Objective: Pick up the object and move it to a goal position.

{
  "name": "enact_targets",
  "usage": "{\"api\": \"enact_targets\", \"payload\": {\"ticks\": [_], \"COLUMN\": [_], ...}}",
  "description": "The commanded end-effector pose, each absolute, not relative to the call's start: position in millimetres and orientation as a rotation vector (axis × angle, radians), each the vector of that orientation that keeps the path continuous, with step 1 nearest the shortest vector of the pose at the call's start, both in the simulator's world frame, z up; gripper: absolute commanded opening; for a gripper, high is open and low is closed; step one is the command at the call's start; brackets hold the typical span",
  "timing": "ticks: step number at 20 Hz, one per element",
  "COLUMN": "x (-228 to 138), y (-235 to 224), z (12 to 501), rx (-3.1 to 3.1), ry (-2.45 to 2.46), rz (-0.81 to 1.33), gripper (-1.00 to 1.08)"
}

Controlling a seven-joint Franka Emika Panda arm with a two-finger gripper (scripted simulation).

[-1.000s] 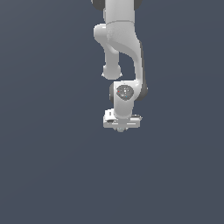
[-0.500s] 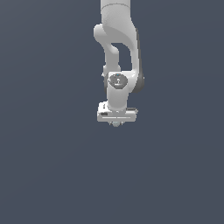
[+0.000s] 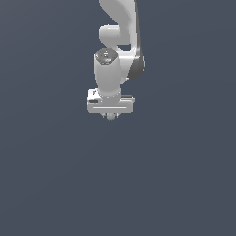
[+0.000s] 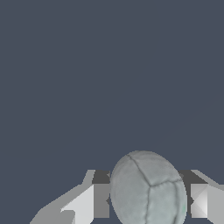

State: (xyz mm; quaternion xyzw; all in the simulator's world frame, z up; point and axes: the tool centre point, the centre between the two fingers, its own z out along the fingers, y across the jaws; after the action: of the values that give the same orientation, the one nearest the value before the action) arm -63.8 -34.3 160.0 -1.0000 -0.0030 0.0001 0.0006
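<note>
A white robot arm (image 3: 120,27) reaches down over a plain dark grey background. Its hand (image 3: 110,115) is closed around the ball (image 3: 110,116), a small pale grey-green sphere with dark seams, pinched between two fingers (image 4: 83,202), one on either side.

We see a matt, seamed, leathery-looking ball (image 4: 148,192), a smooth white plastic-like gripper (image 3: 110,115), and a flat matt surface (image 3: 55,175).

I see only a flat slate-blue backdrop (image 3: 46,175) filling both views. No seam or edge shows; I can't tell floor from wall. Light looks even, shadowless.
</note>
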Motion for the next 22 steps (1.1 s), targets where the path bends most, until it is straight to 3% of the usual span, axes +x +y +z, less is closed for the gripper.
{"api": "enact_targets", "payload": {"ticks": [1,22], "x": [-70.1,-107.1], "y": [-51.0,-175.3], "z": [187.2,385.0], "rx": [-3.140,-3.140], "ry": [-0.010,-0.009], "rz": [0.000,0.000], "gripper": [-1.00,-1.00]}}
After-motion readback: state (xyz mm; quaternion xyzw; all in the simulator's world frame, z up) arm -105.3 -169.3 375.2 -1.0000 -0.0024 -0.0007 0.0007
